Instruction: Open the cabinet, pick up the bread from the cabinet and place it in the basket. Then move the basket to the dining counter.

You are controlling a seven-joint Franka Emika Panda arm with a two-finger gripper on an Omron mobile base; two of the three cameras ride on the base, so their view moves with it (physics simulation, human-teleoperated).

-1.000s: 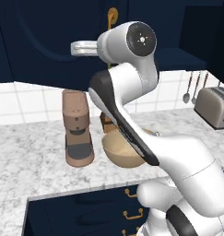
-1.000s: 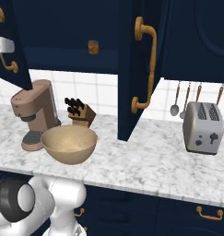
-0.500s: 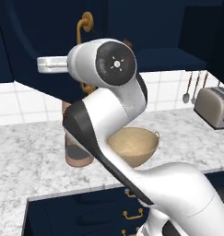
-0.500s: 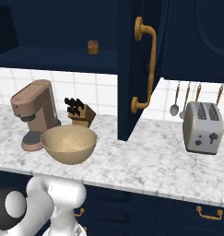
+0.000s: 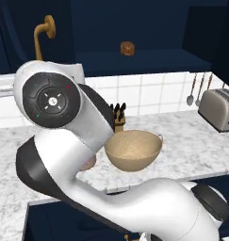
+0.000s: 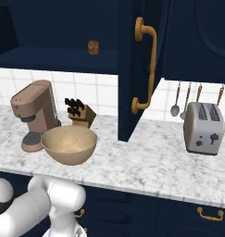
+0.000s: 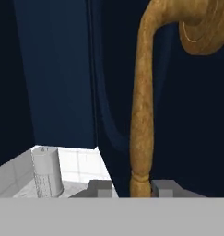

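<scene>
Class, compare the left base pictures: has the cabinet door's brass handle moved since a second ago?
Yes. The brass handle has swung left, away from the bread on the shelf, with the door opening wider.

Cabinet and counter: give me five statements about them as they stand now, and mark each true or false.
1. The bread sits on the shelf inside the open cabinet. True.
2. The basket holds the bread. False: the basket is empty, and the bread is up on the shelf.
3. In the hand view, the gripper has a finger on each side of the brass handle. True.
4. The toaster stands left of the coffee machine in the right base view. False: it stands far to the right, beyond the open door.
5. The knife block stands behind the basket, against the tiled wall. True.
</scene>
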